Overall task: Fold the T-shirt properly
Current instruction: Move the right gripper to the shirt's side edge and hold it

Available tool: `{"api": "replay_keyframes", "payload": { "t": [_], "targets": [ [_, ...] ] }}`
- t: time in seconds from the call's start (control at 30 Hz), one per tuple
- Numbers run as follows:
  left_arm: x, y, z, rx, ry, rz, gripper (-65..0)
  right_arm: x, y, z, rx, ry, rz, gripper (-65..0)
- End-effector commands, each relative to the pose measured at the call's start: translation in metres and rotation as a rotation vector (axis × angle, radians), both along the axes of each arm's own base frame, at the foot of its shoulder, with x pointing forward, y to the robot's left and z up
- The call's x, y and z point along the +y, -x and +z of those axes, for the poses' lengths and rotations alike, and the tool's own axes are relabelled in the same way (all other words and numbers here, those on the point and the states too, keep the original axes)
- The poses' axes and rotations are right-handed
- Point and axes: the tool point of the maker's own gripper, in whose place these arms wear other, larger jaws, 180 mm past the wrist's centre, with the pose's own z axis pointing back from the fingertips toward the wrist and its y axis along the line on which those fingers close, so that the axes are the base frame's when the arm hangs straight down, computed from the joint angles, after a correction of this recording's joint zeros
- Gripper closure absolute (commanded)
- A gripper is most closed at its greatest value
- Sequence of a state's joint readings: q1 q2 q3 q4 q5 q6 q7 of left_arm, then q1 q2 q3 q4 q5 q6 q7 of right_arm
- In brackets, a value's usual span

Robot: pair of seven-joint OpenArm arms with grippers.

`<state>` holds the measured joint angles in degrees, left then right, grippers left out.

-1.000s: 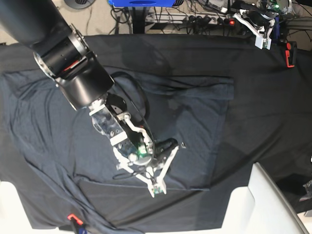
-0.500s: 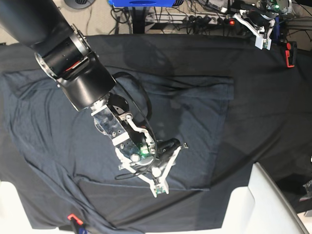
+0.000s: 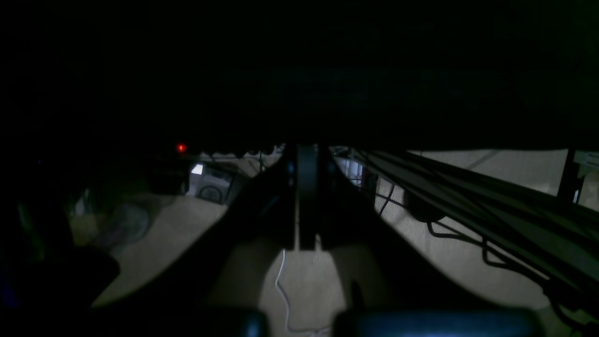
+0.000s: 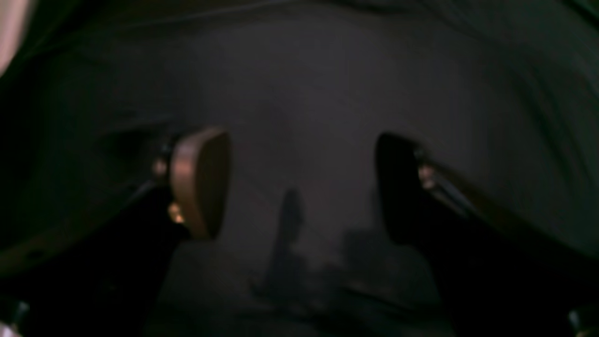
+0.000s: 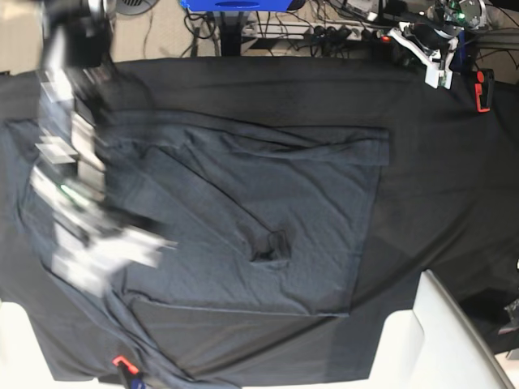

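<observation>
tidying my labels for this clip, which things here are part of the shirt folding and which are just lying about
Part of the job:
- T-shirt, spread out with a small pucker near its middle
- right gripper, jaws open over the fabric
- left gripper, parked at the far table edge

Just lying about:
- black tablecloth under the shirt
- cables on the floor beyond the table
- red clamp on the table edge

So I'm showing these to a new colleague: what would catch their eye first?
Probably the right arm, a motion-blurred streak over the left of the base view, its gripper wide open above the fabric. Next, the T-shirt spread on the black tablecloth, one side already folded in, with a small pinched pucker near its middle. The left gripper sits shut at the far right corner.
</observation>
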<state>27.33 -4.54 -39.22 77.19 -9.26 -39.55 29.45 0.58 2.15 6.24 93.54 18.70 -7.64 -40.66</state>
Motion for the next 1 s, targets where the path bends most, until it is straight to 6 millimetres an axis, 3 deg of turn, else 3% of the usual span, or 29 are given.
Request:
{"api": "replay_keyframes", "payload": {
  "t": [0.0,0.07,0.2,0.3,0.37,0.47,0.63,0.87,0.97],
  "targets": [
    [0.006,-0.005,0.007,-0.027,-0.013,-0.008,0.0,-0.018,-0.003,0.017,-0.071,-0.005,-0.035,-50.6],
    [0.006,-0.006,0.007,-0.029,-0.013,-0.008,0.0,-0.058,0.021,0.006,-0.052,0.011,-0.094,-53.3],
    [0.006,-0.013,0.009,-0.043,-0.013,-0.008,-19.6,-0.131,0.069,-0.009,-0.075,-0.11,-0.286,-54.0],
    [0.005,-0.015,0.009,-0.049,-0.009,-0.005,-30.8,-0.171,0.111,-0.031,-0.078,-0.287,-0.473,-53.7],
    [0.003,-0.018,0.013,-0.076,0.02,0.019,-34.1,-0.19,0.13,-0.046,-0.044,-0.335,-0.536,-53.6],
    [0.003,-0.026,0.022,-0.137,0.076,0.069,-34.4,-0.194,0.139,-0.066,0.003,-0.359,-0.527,-53.6],
    [0.011,-0.024,0.026,-0.149,0.088,0.084,-34.4,-0.185,0.147,-0.089,0.053,-0.41,-0.524,-53.6],
    [0.019,-0.017,0.027,-0.134,0.073,0.077,-34.4,-0.189,0.153,-0.096,0.048,-0.404,-0.555,-53.4],
    [0.019,-0.017,0.027,-0.133,0.072,0.077,-34.4,-0.202,0.158,-0.094,0.02,-0.389,-0.599,-53.4]
  ]
}}
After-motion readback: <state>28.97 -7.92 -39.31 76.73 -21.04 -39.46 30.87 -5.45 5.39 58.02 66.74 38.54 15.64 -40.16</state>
